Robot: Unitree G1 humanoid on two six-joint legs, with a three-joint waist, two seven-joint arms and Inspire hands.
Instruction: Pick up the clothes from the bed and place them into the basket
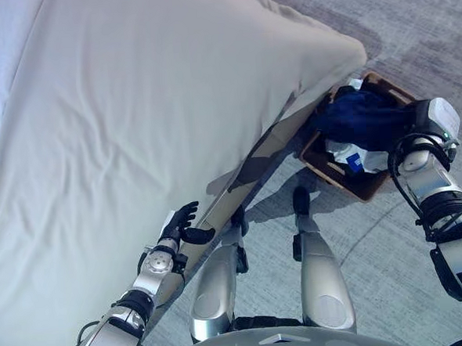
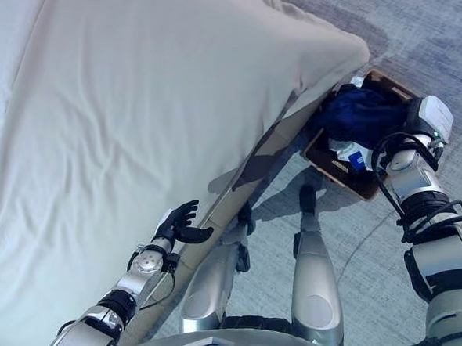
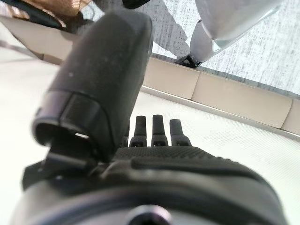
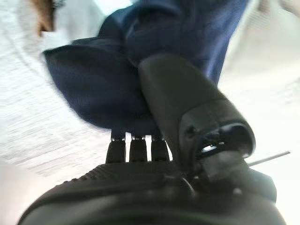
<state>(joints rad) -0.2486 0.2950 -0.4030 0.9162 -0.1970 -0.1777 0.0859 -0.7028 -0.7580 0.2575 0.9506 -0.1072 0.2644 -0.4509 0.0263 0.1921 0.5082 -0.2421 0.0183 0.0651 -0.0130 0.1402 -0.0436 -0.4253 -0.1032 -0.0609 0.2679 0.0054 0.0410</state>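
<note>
A brown basket (image 1: 359, 193) stands on the floor off the bed's corner, with white and blue clothes (image 1: 354, 159) lying in it. A dark blue garment (image 1: 361, 118) bunches over the basket's top. My right hand (image 4: 178, 93) is above the basket, its thumb and fingers opening to let go of that garment (image 4: 93, 79). In the eye views the back of that hand (image 2: 413, 119) is plain to see. My left hand (image 1: 183, 223) hovers at the near edge of the bed (image 1: 133, 108), open and holding nothing; in its wrist view the straight fingers (image 3: 159, 129) point over the bare white sheet.
The bed's white cover spreads wide across the left, with no clothes on the part in view. Its beige side panel (image 3: 234, 96) runs along the edge. Grey carpet (image 1: 410, 21) surrounds the basket.
</note>
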